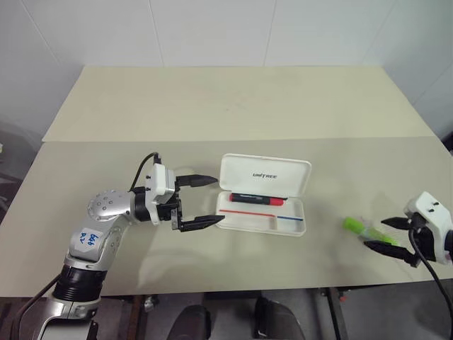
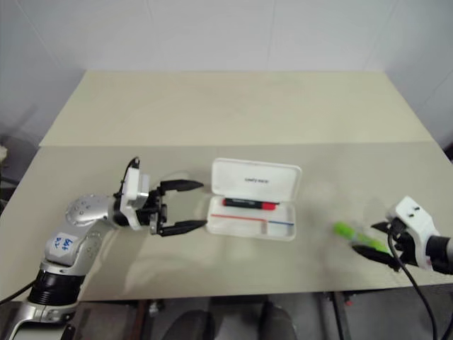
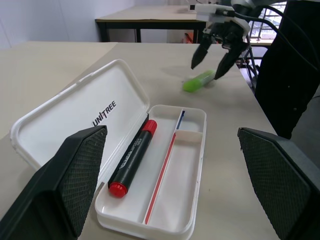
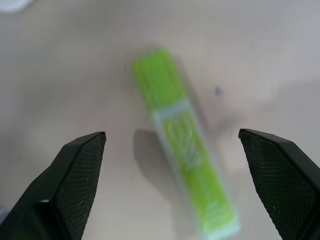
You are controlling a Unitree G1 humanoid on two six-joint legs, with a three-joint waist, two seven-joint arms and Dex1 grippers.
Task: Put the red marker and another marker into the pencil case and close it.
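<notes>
Pencil case (image 1: 263,195): white, hinged, lid open, on the beige counter (image 1: 212,106). Red marker (image 1: 256,200): lying inside the case tray, along the hinge side. Lime-green highlighter (image 1: 359,227): flat on the counter, well right of the case. Left pincer (image 1: 205,200): fingers spread, empty, just left of the case. Right pincer (image 1: 386,234): fingers spread, empty, poised over the highlighter's near end.

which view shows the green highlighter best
The right wrist view: the green highlighter lies lengthwise on the table between the open right claw fingers, untouched. Both eye views show it small near the table's right edge by that claw. The left wrist view shows it far off beyond the open pencil case.
</notes>
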